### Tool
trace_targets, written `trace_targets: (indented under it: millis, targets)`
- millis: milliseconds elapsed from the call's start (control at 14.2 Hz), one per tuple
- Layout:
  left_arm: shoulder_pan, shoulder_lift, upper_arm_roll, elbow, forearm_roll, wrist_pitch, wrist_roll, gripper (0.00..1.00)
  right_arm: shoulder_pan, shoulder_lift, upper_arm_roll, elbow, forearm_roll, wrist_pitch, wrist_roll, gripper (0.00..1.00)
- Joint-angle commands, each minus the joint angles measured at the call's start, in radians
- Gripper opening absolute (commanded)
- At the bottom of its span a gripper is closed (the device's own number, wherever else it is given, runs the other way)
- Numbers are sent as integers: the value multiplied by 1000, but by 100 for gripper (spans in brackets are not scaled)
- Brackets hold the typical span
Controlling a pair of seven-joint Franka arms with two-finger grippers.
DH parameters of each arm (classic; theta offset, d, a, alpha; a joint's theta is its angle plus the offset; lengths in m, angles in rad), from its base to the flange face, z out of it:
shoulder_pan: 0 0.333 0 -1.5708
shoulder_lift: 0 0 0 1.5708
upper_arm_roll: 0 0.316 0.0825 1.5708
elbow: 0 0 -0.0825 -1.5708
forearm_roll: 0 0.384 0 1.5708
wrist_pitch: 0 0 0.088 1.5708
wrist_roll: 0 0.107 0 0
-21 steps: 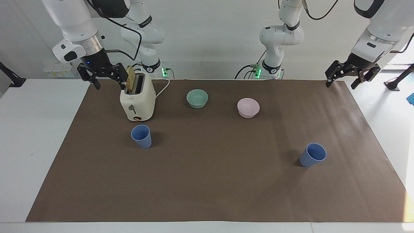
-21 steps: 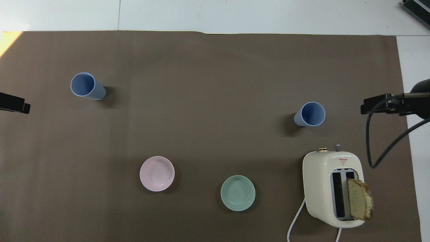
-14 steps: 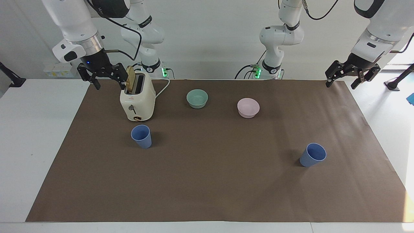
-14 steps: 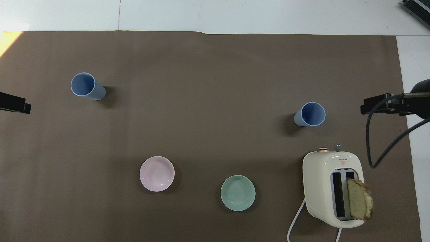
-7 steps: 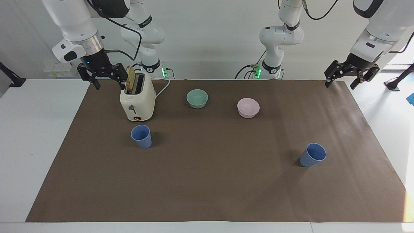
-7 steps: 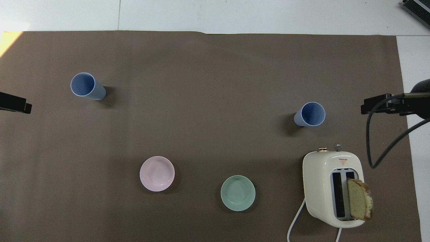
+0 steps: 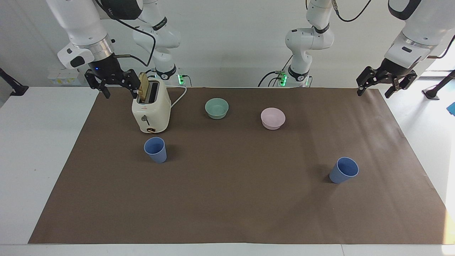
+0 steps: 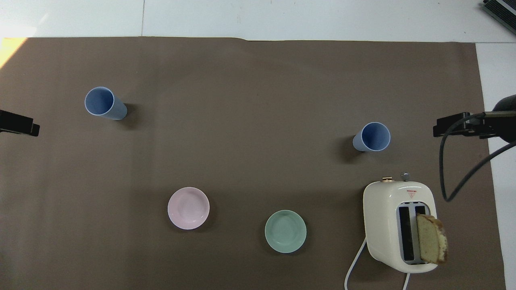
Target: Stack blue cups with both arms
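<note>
In the facing view, from its left edge across: the right gripper (image 7: 119,93) hangs in the air with its fingers spread wide and nothing between them, over the mat's edge just beside the toaster (image 7: 151,112). A slice of bread (image 7: 143,88) stands up out of the toaster's slot closer to that gripper; whether a fingertip brushes the bread is hard to judge from here, though it looks apart. One blue cup (image 7: 155,149) stands upright on the brown mat (image 7: 227,199), farther from the robots than the toaster and near it. Next come the teal bowl (image 7: 217,108) and the pink bowl (image 7: 273,118), side by side and apart, both toward the robots' end. The second blue cup (image 7: 343,170) stands well apart from the first, toward the left arm's end of the table, upright as well. The left gripper (image 7: 374,94) hangs over the mat's corner, fingers wide apart and holding nothing
</note>
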State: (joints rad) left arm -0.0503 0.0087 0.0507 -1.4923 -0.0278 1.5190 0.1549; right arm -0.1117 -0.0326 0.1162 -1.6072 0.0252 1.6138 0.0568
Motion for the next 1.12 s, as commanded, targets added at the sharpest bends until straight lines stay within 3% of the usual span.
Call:
trace_targets:
  millis: [0,1053]
  targets:
    - [-19,-21,9,-19,19,-8,-9,100,-11,-27,3,-30,-10,6,-22,100]
    - [-16,-22,8,-25,19,3,-2,100,-11,-27,3,-30,-10,6,-22,100]
